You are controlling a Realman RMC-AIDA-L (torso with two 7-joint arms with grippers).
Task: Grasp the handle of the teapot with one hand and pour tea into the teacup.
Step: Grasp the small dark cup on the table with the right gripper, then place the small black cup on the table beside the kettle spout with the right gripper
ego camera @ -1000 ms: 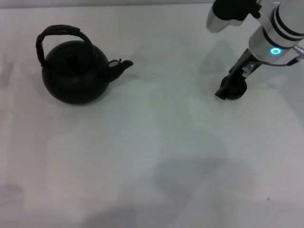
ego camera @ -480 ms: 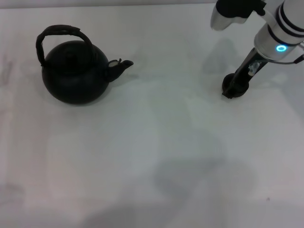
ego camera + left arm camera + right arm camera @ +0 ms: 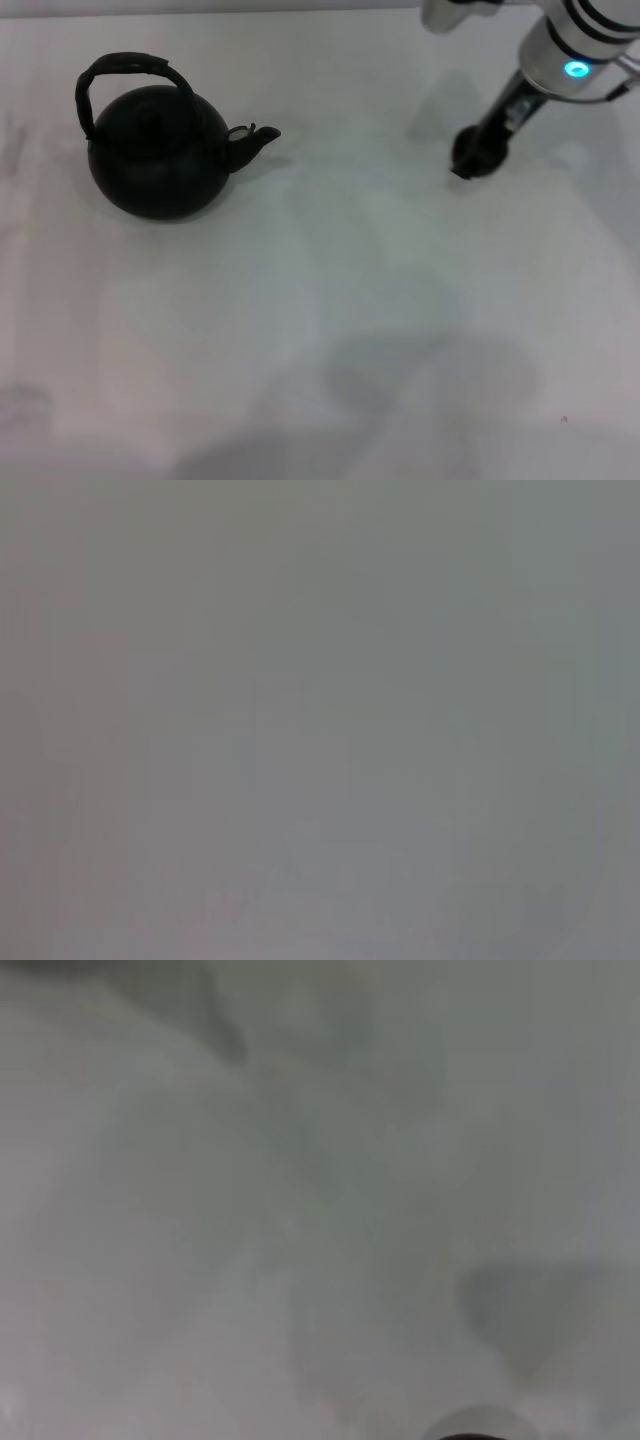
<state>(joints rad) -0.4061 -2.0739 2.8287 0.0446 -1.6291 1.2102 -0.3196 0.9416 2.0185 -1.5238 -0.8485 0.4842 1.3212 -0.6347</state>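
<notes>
Black and matte, the teapot (image 3: 158,150) sits on the left of the white table (image 3: 320,330), its hoop handle (image 3: 120,75) upright and spout aimed right. Far right, the right gripper (image 3: 475,160) holds the small dark teacup (image 3: 468,157) between its closed jaws, well apart from the pot.

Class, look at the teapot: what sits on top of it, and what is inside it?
On the teapot sits its lid, with the arched handle spanning above. The closed lid hides the inside, so any tea cannot be seen.
</notes>
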